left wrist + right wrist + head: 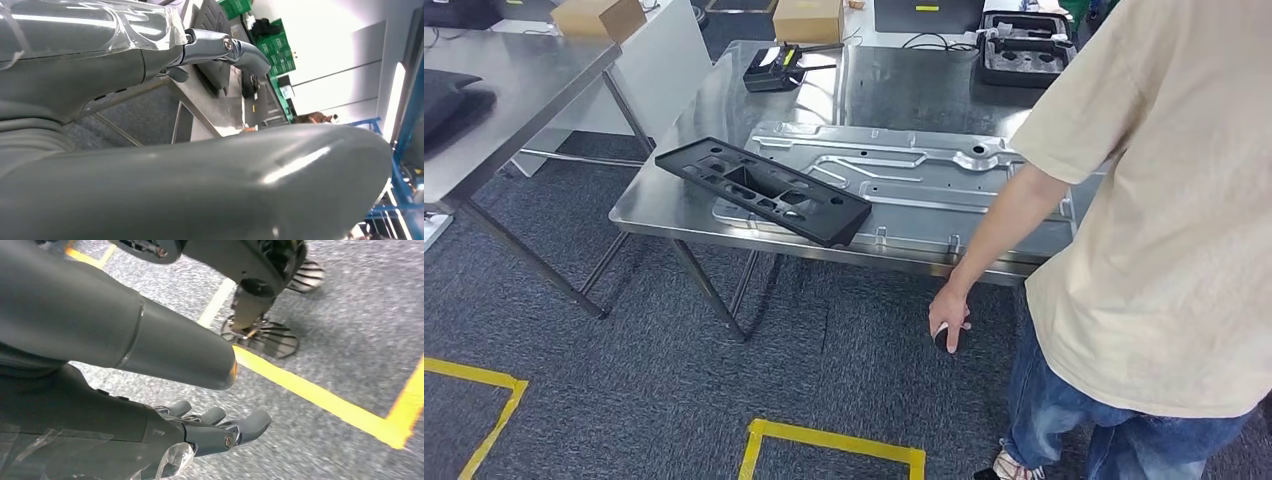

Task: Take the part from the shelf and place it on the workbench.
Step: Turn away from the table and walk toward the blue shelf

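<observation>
The right robot hand [200, 430] hangs down over the grey carpet floor [340, 340], fingers stretched out and apart, nothing in it. The left robot hand [210, 100] is holding nothing either, thumb and fingers spread, pointing toward the table. The black part [762, 188] lies flat on the steel table [654, 205], partly on top of a big stamped metal panel [924, 185]. A person's hand [950, 318] hangs just below the table's front edge.

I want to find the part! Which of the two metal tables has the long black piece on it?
The middle workbench, beside the person. The black part lies on its front-left corner.
</observation>
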### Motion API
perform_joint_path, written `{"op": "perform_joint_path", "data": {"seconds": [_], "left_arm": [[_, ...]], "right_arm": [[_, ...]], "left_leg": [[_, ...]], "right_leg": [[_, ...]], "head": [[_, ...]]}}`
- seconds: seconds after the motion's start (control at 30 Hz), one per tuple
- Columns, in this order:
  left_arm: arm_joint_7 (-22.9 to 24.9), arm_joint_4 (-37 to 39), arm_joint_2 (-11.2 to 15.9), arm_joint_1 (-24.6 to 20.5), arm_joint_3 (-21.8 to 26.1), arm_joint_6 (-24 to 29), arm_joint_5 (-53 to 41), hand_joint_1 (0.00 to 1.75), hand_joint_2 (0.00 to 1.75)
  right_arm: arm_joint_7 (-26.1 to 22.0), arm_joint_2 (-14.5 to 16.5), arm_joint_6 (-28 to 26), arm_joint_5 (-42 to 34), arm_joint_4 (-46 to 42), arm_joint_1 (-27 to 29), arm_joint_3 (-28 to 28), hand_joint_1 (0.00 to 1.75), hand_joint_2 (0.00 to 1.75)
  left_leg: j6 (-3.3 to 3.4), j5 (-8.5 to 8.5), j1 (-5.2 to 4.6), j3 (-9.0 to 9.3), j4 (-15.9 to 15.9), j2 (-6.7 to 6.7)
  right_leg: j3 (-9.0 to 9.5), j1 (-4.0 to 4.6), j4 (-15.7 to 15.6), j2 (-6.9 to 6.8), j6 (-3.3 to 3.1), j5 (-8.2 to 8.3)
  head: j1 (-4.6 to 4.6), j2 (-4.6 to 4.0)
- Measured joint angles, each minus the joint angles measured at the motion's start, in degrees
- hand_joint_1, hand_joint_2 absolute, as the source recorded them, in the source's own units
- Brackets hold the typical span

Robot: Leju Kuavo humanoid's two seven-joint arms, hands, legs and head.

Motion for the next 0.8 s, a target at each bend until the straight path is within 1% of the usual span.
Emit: {"op": "perform_joint_path", "data": {"seconds": [0.03, 0.07, 0.1, 0.13, 0.17, 0.2, 0.23, 0.27, 0.3, 0.33, 0.37, 0.4, 0.43, 0.47, 0.5, 0.53, 0.57, 0.6, 0.63, 0.67, 0.7, 0.73, 0.77, 0.8], "left_arm": [[-0.1, -0.8, 0.0, 0.1, -0.1, 0.3, 0.0, 0.0, 0.0], [-0.1, -1.7, 0.0, 0.0, -0.1, 0.5, 0.0, 0.0, 0.0], [-0.1, -2.5, 0.0, 0.0, -0.2, 0.7, 0.1, 0.0, 0.0], [-0.2, -3.3, 0.1, -0.1, -0.2, 0.8, 0.3, 0.0, 0.0], [-0.2, -4.1, 0.1, -0.2, -0.3, 0.8, 0.5, 0.0, 0.0], [-0.3, -4.8, 0.2, -0.4, -0.4, 0.8, 0.7, 0.0, 0.0], [-0.4, -5.4, 0.2, -0.5, -0.5, 0.9, 0.9, 0.0, 0.0], [-0.4, -5.9, 0.1, -0.5, -0.6, 0.9, 1.0, 0.0, 0.0], [-0.5, -6.4, 0.1, -0.5, -0.8, 0.9, 1.1, 0.0, 0.0], [-0.5, -6.9, 0.0, -0.6, -1.0, 1.0, 1.1, 0.0, 0.0], [-0.5, -7.3, -0.1, -0.6, -1.2, 1.0, 1.1, 0.0, 0.0], [-0.6, -7.7, -0.2, -0.6, -1.4, 1.0, 1.1, 0.0, 0.0], [-0.8, -8.1, -0.3, -0.6, -1.6, 1.1, 1.1, 0.0, 0.0], [-0.9, -8.4, -0.5, -0.6, -1.8, 1.2, 1.0, 0.0, 0.0], [-1.1, -8.8, -0.6, -0.6, -1.9, 1.3, 0.8, 0.0, 0.0], [-1.2, -9.1, -0.8, -0.6, -2.2, 1.5, 0.5, 0.0, 0.0], [-1.4, -9.4, -0.9, -0.6, -2.4, 1.7, 0.1, 0.0, 0.0], [-1.4, -9.8, -0.9, -0.7, -2.6, 1.8, -0.4, 0.0, 0.0], [-1.5, -10.2, -1.0, -0.7, -2.9, 1.9, -1.0, 0.0, 0.0], [-1.5, -10.6, -1.0, -0.8, -3.1, 2.0, -1.6, 0.0, 0.0], [-1.5, -10.9, -1.0, -0.8, -3.3, 2.0, -2.1, 0.0, 0.0], [-1.5, -11.2, -1.0, -0.9, -3.5, 2.0, -2.5, 0.0, 0.0], [-1.4, -11.4, -1.0, -0.9, -3.7, 2.1, -2.8, 0.0, 0.0], [-1.4, -11.6, -1.1, -0.8, -3.9, 2.1, -2.9, 0.0, 0.0]], "right_arm": [[0.0, -0.2, 0.0, -0.1, 0.0, 0.0, 0.0, 0.0, 0.0], [0.0, -0.4, 0.0, -0.2, 0.0, 0.0, 0.0, 0.0, 0.0], [0.0, -0.6, 0.0, -0.3, 0.0, -0.1, 0.0, 0.0, 0.0], [0.0, -0.8, 0.0, -0.5, 0.0, -0.1, 0.0, 0.0, 0.0], [-0.1, -1.1, 0.0, -0.7, 0.0, -0.2, 0.0, 0.0, 0.0], [-0.2, -1.3, 0.0, -0.9, 0.0, -0.2, 0.0, 0.0, 0.0], [-0.4, -1.7, 0.0, -1.1, 0.0, -0.1, -0.1, 0.0, 0.0], [-0.5, -2.0, 0.0, -1.2, 0.0, -0.1, -0.1, 0.0, 0.0], [-0.6, -2.4, 0.0, -1.3, 0.0, -0.1, -0.1, 0.0, 0.0], [-0.6, -2.7, 0.0, -1.4, 0.0, 0.0, -0.1, 0.0, 0.0], [-0.7, -2.9, 0.0, -1.5, 0.0, 0.0, -0.1, 0.0, 0.0], [-0.7, -3.1, 0.0, -1.5, 0.0, 0.0, -0.1, 0.0, 0.0], [-0.7, -3.3, 0.0, -1.7, 0.0, 0.1, -0.1, 0.0, 0.0], [-0.8, -3.5, 0.0, -1.8, 0.0, 0.1, -0.1, 0.0, 0.0], [-0.9, -3.7, 0.0, -2.0, 0.0, 0.1, -0.1, 0.0, 0.0], [-0.9, -4.0, 0.0, -2.3, 0.0, 0.0, -0.1, 0.0, 0.0], [-1.0, -4.3, 0.0, -2.6, 0.0, 0.0, -0.1, 0.0, 0.0], [-1.0, -4.5, 0.0, -2.8, 0.0, -0.1, -0.1, 0.0, 0.0], [-1.1, -4.7, 0.0, -3.1, 0.0, -0.1, -0.2, 0.0, 0.0], [-1.1, -4.9, 0.0, -3.2, 0.0, -0.1, -0.2, 0.0, 0.0], [-1.1, -5.0, 0.0, -3.3, 0.0, -0.2, -0.2, 0.0, 0.0], [-1.1, -5.1, 0.0, -3.4, 0.0, -0.1, -0.3, 0.0, 0.0], [-1.1, -5.1, 0.0, -3.6, 0.0, -0.2, -0.3, 0.0, 0.0], [-1.1, -5.1, 0.0, -3.7, 0.0, -0.2, -0.3, 0.0, 0.0]], "left_leg": [[0.31, 1.63, -0.09, 1.94, -1.2, -0.01], [0.79, 3.17, -0.3, 4.89, -4.5, -0.03], [1.39, 3.67, -0.57, 8.62, -9.2, -0.04], [1.92, 3.26, -0.89, 12.24, -14.4, -0.05], [2.32, 2.5, -1.21, 14.79, -18.3, -0.07], [2.6, 1.85, -1.47, 16.2, -20.8, -0.06], [2.74, 2.01, -1.66, 16.32, -21.8, -0.04], [2.95, 2.69, -1.62, 15.76, -21.8, 0.05], [3.24, 3.41, -1.53, 15.15, -22.0, 0.12], [3.57, 4.23, -1.39, 14.38, -22.2, 0.18], [3.85, 5.0, -1.26, 13.58, -22.2, 0.21], [4.04, 5.73, -1.32, 12.67, -22.2, 0.18], [4.13, 6.51, -1.35, 11.7, -22.1, 0.18], [4.08, 7.26, -1.38, 10.71, -21.9, 0.18], [4.0, 7.94, -1.39, 9.68, -21.7, 0.18], [3.85, 8.55, -1.35, 8.53, -21.2, 0.18], [3.64, 9.01, -1.28, 7.41, -20.6, 0.19], [3.4, 9.36, -1.25, 6.3, -19.9, 0.2], [3.12, 9.63, -1.23, 5.36, -19.1, 0.24], [2.8, 9.95, -1.27, 4.73, -18.5, 0.27], [2.5, 10.32, -1.32, 4.32, -18.1, 0.33], [2.25, 10.81, -1.28, 4.12, -18.0, 0.38], [1.97, 11.08, -1.19, 3.91, -17.9, 0.36], [1.7, 10.46, -1.05, 3.57, -17.5, 0.31]], "right_leg": [[-0.99, 0.09, 0.0, 0.01, 0.03, 0.76], [-1.81, 0.13, 0.0, 0.01, 0.07, 1.48], [-2.43, 0.17, 0.0, 0.03, 0.19, 2.13], [-2.83, 0.2, 0.0, 0.03, 0.39, 2.72], [-3.01, 0.15, -0.1, 0.03, 0.66, 3.32], [-3.12, 0.1, -0.3, 0.03, 1.01, 3.93], [-3.19, 0.05, -0.6, 0.03, 1.39, 4.61], [-3.35, -0.02, -0.7, 0.03, 1.72, 4.82], [-3.76, -0.03, -0.2, 0.05, 2.0, 4.01], [-4.41, -0.02, 1.3, 0.07, 2.19, 1.93], [-5.29, -0.03, 4.0, 0.07, 2.32, -1.23], [-6.26, -0.03, 7.7, 0.07, 2.46, -4.62], [-7.07, -0.04, 11.8, 0.07, 2.59, -7.11], [-7.47, -0.05, 15.3, 0.07, 2.74, -7.99], [-7.24, -0.05, 17.4, 0.07, 2.86, -7.36], [-5.94, -0.07, 17.4, 0.06, 2.97, -5.47], [-3.62, -0.11, 15.1, 0.06, 3.05, -3.51], [-0.56, -0.15, 11.2, 0.06, 3.14, -2.7], [2.74, -0.1, 6.5, 0.11, 3.08, -2.94], [5.05, 0.03, 2.9, 0.17, 2.83, -3.91], [6.32, 0.2, 0.5, 0.24, 2.46, -4.96], [6.61, 0.35, -0.5, 0.3, 1.92, -5.21], [6.13, 0.33, -0.5, 0.24, 1.38, -4.85], [5.62, 0.26, -0.6, 0.18, 0.94, -4.31]], "head": [[-0.01, 0.0], [-0.01, 0.0], [-0.01, 0.0], [-0.02, 0.0], [0.01, 0.0], [-0.06, 0.0], [-0.11, 0.0], [-0.15, 0.0], [-0.21, 0.0], [-0.14, 0.0], [-0.05, 0.0], [0.03, 0.0], [0.12, 0.0], [0.18, 0.0], [0.2, 0.0], [0.23, 0.0], [0.24, 0.0], [0.26, 0.0], [0.26, 0.0], [0.26, 0.0], [0.25, 0.0], [0.2, 0.0], [0.18, 0.0], [0.11, 0.0]]}}
